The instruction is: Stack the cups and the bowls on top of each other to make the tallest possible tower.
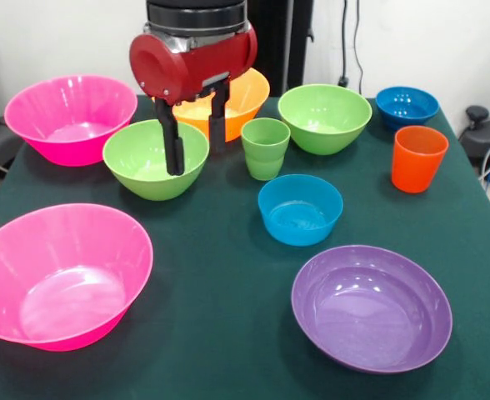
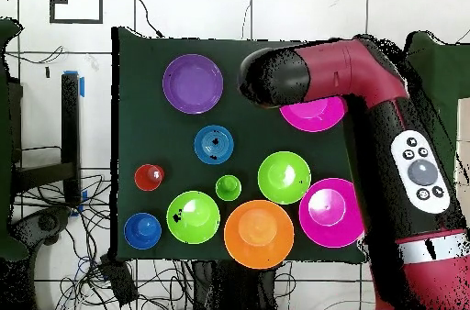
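Observation:
My gripper (image 1: 197,157) is open and empty. Both fingers hang high over the bare cloth between the near pink bowl and the purple bowl. The light green cup (image 1: 265,148) stands upright beyond the gripper. The orange cup (image 1: 418,158) stands at the right. A second green bowl (image 1: 324,117), two blue bowls (image 1: 300,208) (image 1: 407,107), the purple bowl (image 1: 370,307) and two pink bowls (image 1: 70,117) (image 1: 62,275) all rest apart on the cloth. In the overhead view the arm (image 2: 303,77) hides the gripper and part of a pink bowl (image 2: 317,116).
The dark green table cloth (image 1: 220,275) has bare room in the middle front, between the near pink bowl and the purple bowl. Cables and stands lie beyond the table's edges (image 2: 69,141).

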Tool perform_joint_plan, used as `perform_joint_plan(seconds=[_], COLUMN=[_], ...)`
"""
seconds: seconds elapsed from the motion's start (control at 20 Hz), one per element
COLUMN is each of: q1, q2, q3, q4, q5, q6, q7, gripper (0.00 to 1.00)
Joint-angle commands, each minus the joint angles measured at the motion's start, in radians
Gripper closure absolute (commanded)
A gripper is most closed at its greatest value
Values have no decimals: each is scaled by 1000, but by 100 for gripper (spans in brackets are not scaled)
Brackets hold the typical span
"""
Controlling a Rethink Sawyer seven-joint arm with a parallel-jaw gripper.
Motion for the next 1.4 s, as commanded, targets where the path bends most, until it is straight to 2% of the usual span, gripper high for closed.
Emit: perform_joint_plan(seconds=[0.05,0.2,0.3,0.65,0.8,1.15,1.4], q1=[45,52,69,94,115,116,119], q2=[72,84,93,126,147,263,308], q3=[-135,-165,-211,-277,-299,-266,-246], q4=[22,16,14,-16,-50,-147,-196], q5=[8,24,45,82,93,89,88], q6=[-23,-58,-97,-168,-154,-142,-127], q7=[207,276,399,523,562,492,452], gripper=[0,0,0,0,0,0,0])
